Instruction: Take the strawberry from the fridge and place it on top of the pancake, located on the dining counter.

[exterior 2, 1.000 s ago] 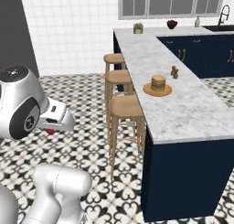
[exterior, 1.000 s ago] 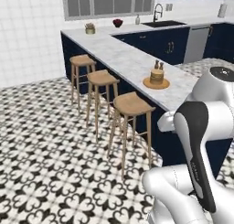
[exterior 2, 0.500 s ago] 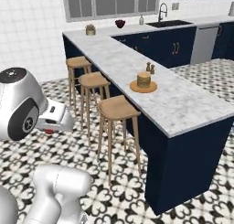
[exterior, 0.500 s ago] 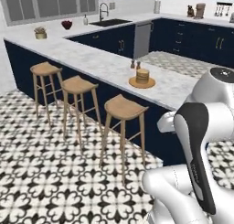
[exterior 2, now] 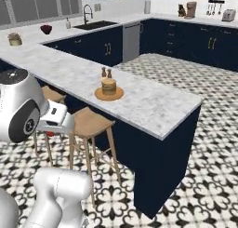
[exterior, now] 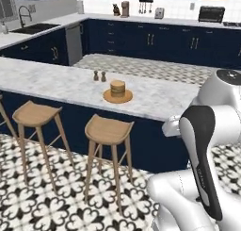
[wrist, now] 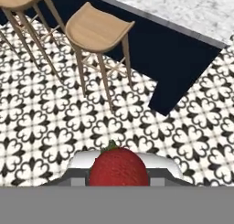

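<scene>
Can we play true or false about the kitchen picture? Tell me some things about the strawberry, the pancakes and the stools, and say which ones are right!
1. The hand holds the strawberry. True.
2. The strawberry sits on the pancake. False: nothing is on the stack yet.
3. The pancake stack is on an orange-brown plate. True.
4. The plate is on a stool. False: it is on the dining counter.
5. Two small shakers stand near the plate. True.
</scene>
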Tool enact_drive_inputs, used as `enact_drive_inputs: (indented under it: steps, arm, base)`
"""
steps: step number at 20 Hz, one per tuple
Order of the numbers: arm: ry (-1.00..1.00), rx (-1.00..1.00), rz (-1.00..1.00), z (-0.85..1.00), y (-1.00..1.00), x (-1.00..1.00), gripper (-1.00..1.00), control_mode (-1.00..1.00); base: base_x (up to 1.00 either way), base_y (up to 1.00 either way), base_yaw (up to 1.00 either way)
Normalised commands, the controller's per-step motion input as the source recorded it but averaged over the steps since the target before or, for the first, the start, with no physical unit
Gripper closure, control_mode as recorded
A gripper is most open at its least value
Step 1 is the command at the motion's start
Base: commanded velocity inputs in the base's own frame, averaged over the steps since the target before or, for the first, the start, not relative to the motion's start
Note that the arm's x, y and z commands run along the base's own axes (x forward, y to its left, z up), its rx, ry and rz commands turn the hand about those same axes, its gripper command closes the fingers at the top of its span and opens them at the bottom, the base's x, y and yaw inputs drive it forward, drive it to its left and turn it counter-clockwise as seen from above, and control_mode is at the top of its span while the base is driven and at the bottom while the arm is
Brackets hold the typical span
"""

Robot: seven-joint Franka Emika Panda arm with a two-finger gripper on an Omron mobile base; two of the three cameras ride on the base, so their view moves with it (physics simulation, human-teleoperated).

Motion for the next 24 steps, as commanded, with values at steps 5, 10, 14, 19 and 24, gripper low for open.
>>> enact_drive_inputs:
  steps: [5, 10, 14, 19, 24]
  arm:
    - [0.00, 0.00, 0.00, 0.00, 0.00, 0.00, 1.00, 1.00]
    - [0.00, 0.00, 0.00, 0.00, 0.00, 0.00, 1.00, 1.00]
    - [0.00, 0.00, 0.00, 0.00, 0.00, 0.00, 1.00, 1.00]
    - [0.00, 0.00, 0.00, 0.00, 0.00, 0.00, 1.00, 1.00]
    - [0.00, 0.00, 0.00, 0.00, 0.00, 0.00, 1.00, 1.00]
  base:
    - [0.53, 0.81, -0.65]
    - [0.34, 0.97, -0.54]
    - [0.28, 0.77, -0.26]
    - [0.40, 0.61, -0.20]
    - [0.46, 0.37, -0.38]
